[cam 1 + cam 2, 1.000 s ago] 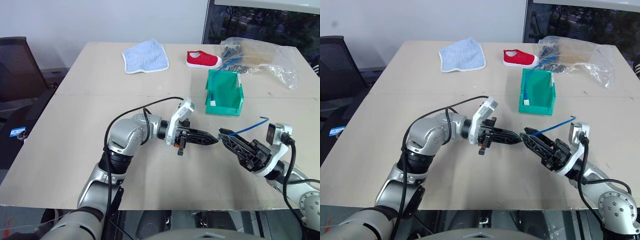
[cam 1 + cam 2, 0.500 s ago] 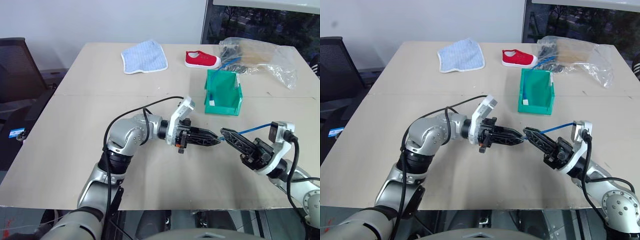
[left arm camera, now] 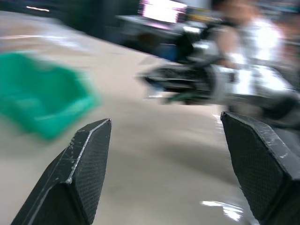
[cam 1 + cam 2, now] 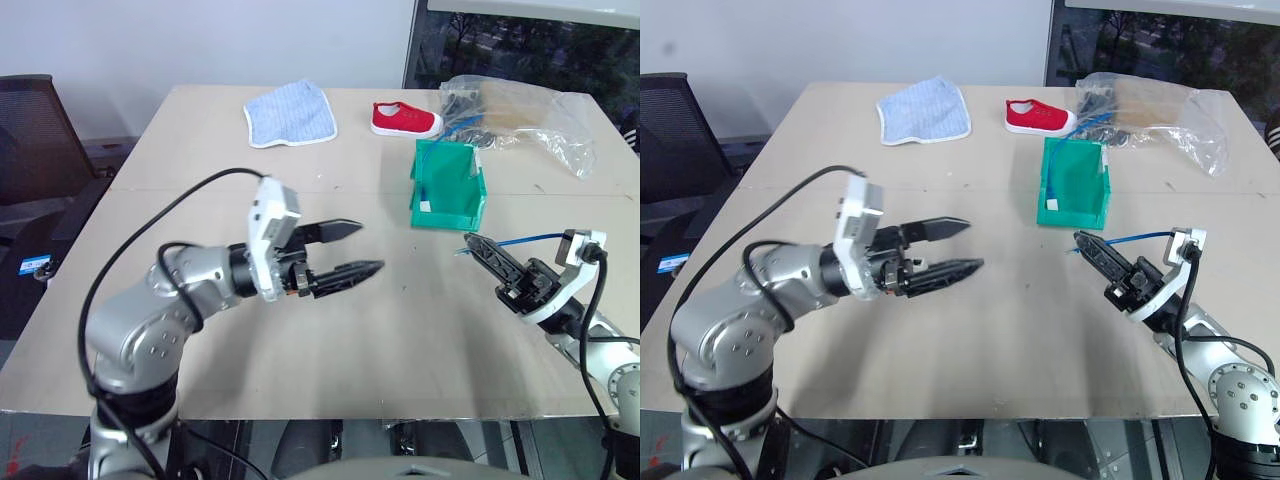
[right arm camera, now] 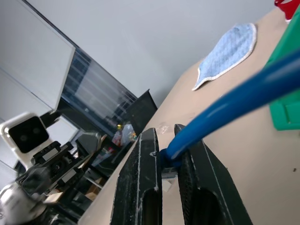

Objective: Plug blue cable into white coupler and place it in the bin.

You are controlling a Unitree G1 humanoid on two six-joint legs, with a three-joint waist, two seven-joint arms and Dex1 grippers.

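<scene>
My left gripper (image 4: 368,247) hovers over the middle of the table, open, with nothing between its fingers (image 3: 86,164). To its right, my right gripper (image 4: 470,242) is shut on the end of the blue cable (image 4: 520,239), which trails back over its wrist. From the right wrist, the cable (image 5: 234,101) runs in between the closed fingers (image 5: 145,187). The cable's tip sticks out past that grip. The teal bin (image 4: 450,213) stands on the table just beyond the right gripper, apart from it. In the left wrist view the bin (image 3: 42,101) is blurred.
A blue cloth (image 4: 290,112), a red shoe (image 4: 405,118) and a clear crinkled plastic bag (image 4: 520,115) lie along the table's far side. A black chair (image 4: 30,130) stands off the left edge.
The two grippers were tip to tip. My left gripper has opened and pulled back to the left. My right gripper has moved right and closed on the cable.
</scene>
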